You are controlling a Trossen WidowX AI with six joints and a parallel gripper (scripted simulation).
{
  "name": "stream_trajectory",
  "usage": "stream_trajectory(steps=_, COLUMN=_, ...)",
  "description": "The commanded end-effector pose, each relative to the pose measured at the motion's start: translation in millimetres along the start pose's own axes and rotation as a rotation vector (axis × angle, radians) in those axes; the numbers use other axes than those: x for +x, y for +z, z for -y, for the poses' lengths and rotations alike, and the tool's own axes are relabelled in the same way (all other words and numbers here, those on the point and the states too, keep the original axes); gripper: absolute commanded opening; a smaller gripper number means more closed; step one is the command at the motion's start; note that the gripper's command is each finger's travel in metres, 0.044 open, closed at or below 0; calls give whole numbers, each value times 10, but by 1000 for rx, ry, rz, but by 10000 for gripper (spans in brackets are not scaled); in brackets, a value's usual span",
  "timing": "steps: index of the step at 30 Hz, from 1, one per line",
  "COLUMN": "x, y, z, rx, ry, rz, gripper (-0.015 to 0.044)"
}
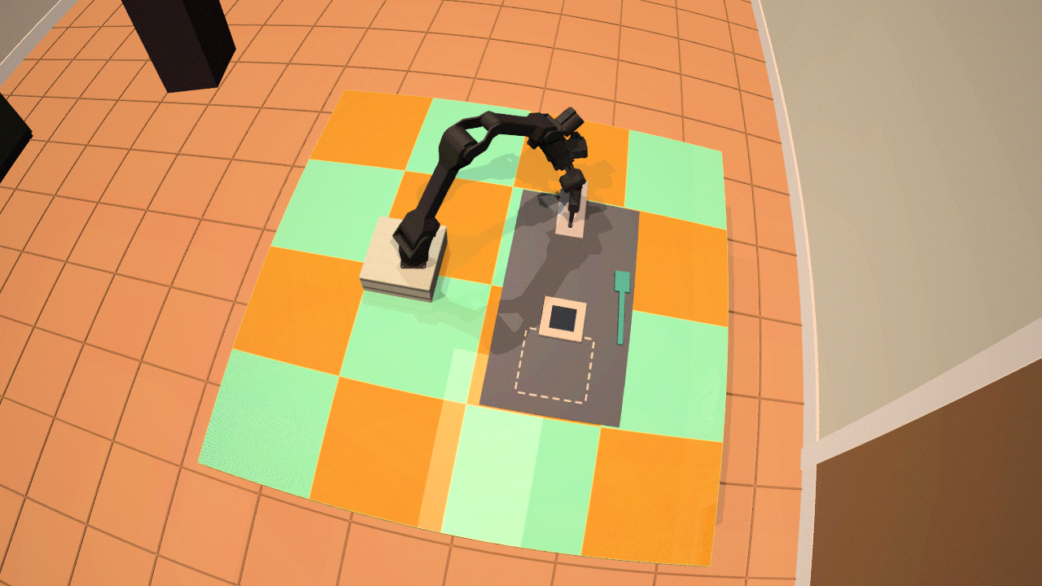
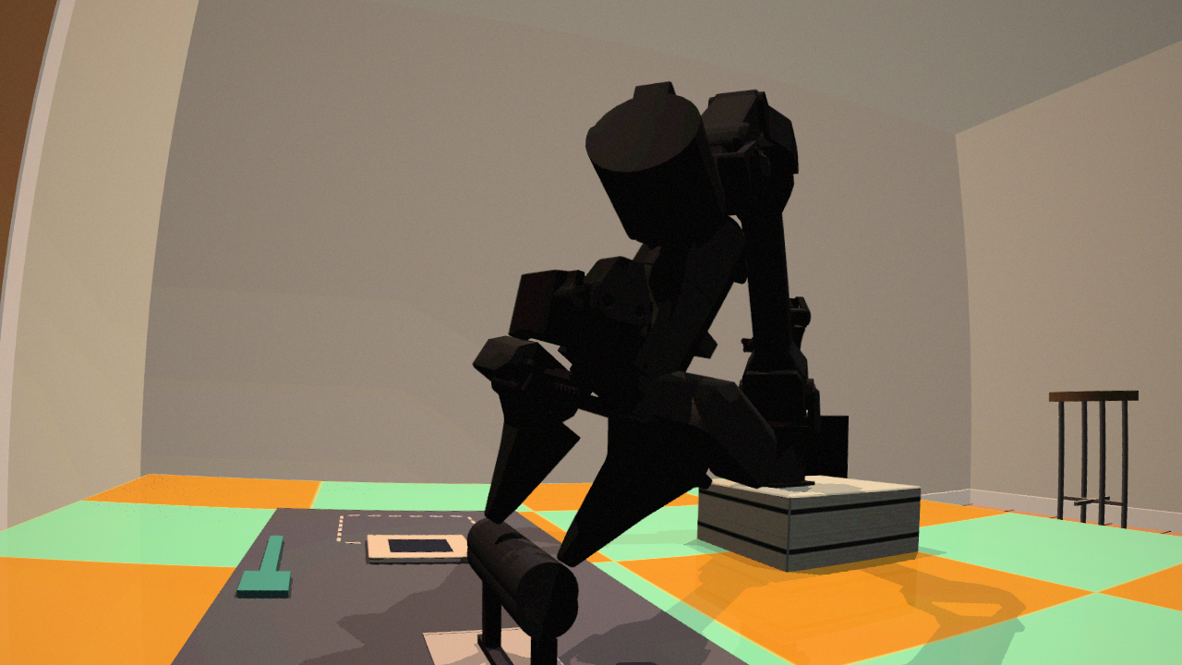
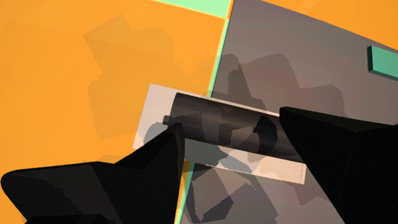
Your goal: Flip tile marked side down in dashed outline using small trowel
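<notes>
Room furnishings around the edges of the view.
A dark-topped stool (image 2: pixel 1092 395) stands upright on thin legs near the pale walls (image 1: pixel 910 181) (image 2: pixel 413 206); two dark blocky shapes (image 1: pixel 178 47), one cut off by the frame, rise from the orange tiled floor (image 1: pixel 109 364), and a brown panel (image 1: pixel 932 474) (image 2: pixel 18 99) adjoins pale trim (image 1: pixel 807 509) (image 2: pixel 32 247).

Spreads in orange and mint squares across table top (image 1: pixel 408 342) (image 2: pixel 124 529) (image 3: pixel 46 78). Carries dark grey mat (image 1: pixel 608 400) (image 2: pixel 314 628) (image 3: pixel 326 62), flat, and pale block (image 1: pixel 386 251) (image 2: pixel 850 525) with dark bands, apart from mat. Shows pale plate (image 1: pixel 564 231) (image 2: pixel 438 646) (image 3: pixel 149 106) reaching past mat's end over orange square.
</notes>
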State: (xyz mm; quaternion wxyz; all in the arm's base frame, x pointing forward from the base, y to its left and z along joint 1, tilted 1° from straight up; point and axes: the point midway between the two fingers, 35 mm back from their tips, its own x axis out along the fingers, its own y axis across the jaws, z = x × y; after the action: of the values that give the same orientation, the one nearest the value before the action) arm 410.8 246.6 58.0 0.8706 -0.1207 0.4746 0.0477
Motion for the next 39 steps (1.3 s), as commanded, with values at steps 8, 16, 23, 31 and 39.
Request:
stream_trajectory(steps=8, x=16, y=-116, z=46, rx=-360, ry=-59, rz=76, gripper=300)
stream_trajectory(steps=16, x=12, y=-211, z=99, rx=-622, ry=-121, rz=115, gripper=300)
stream_trajectory(steps=23, x=-3, y=-303, z=155, rx=-847, ry=-186, rz=137, gripper=300)
stream_trajectory(steps=31, x=-34, y=-419, z=229, rx=-1100, ry=-270, rz=145, gripper=300)
stream_trajectory(steps=39, x=-46, y=-456, z=254, rx=-1176, ry=-297, rz=143, gripper=300)
